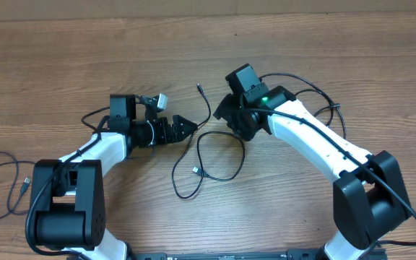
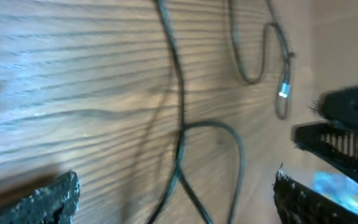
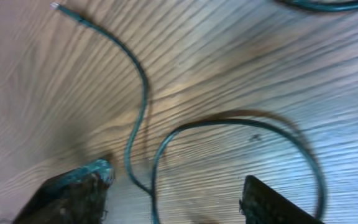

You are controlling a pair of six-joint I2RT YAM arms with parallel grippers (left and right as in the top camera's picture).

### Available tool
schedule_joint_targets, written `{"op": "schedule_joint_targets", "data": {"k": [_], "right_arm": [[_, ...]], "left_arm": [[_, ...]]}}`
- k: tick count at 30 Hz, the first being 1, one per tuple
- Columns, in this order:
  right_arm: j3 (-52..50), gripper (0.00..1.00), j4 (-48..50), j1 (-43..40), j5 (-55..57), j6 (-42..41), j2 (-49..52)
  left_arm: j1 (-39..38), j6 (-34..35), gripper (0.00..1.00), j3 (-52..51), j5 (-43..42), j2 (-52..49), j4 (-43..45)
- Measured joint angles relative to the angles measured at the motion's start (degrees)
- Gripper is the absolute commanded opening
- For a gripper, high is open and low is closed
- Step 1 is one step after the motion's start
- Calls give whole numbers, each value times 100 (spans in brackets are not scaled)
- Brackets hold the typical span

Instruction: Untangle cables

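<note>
Both released, left pincer (image 2: 176, 183) and right pincer (image 3: 176, 183) flank cables (image 3: 144, 87), far from table (image 1: 63, 65) edges.

Overhead looks straight down; 2 wrist views, close, share the cables (image 1: 196, 170).

On the tabletop (image 1: 323, 43), one cable (image 1: 209, 115) lies across the centre of the overhead frame. It runs from a plug end at upper centre down into loops at lower centre, with the left claw (image 1: 188, 126) just to its left and the right claw (image 1: 231, 124) just to its right, above the loops. A second cable (image 1: 24, 186) lies well apart at the far left edge, left of the left arm (image 1: 100, 148). In each wrist view a stretch of cable lies on the tabletop ahead of and between that claw's spread fingers.
</note>
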State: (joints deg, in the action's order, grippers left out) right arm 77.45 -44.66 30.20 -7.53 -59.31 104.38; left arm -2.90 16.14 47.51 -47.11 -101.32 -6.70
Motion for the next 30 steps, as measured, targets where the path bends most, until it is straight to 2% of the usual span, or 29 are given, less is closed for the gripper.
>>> {"op": "schedule_joint_targets", "data": {"k": [3, 6, 9, 16, 19, 22, 24, 27, 30], "right_arm": [[-2, 72, -315, -173, 260, 264, -216], [-7, 73, -765, -328, 780, 459, -962], [2, 77, -1569, -356, 1563, 595, -2387], [15, 85, -2597, -354, 2282, 673, -3748], [13, 90, -2752, -354, 2396, 684, -4227], [13, 98, -2806, -354, 2465, 686, -4688], [13, 100, -2835, -354, 2531, 695, -5029], [13, 100, -2933, -354, 2649, 686, -5451], [13, 100, -3099, -354, 2728, 684, -5630]], "left_arm": [[-162, -229, 100, 448, 542, 0, -876], [-442, -481, 100, 981, 1047, 0, -1646], [-1082, -750, 100, 1764, 1985, 0, -2385], [-2437, -929, 100, 2100, 4135, 2, -2734], [-2833, -1008, 100, 2100, 4739, 0, -2771], [-2962, -1043, 100, 2100, 5117, -42, -2780], [-2973, -1045, 100, 2103, 5296, -149, -2780], [-2970, -1060, 95, 2103, 5438, -382, -2769], [-2970, -1073, 81, 2103, 5510, -597, -2745]]}}
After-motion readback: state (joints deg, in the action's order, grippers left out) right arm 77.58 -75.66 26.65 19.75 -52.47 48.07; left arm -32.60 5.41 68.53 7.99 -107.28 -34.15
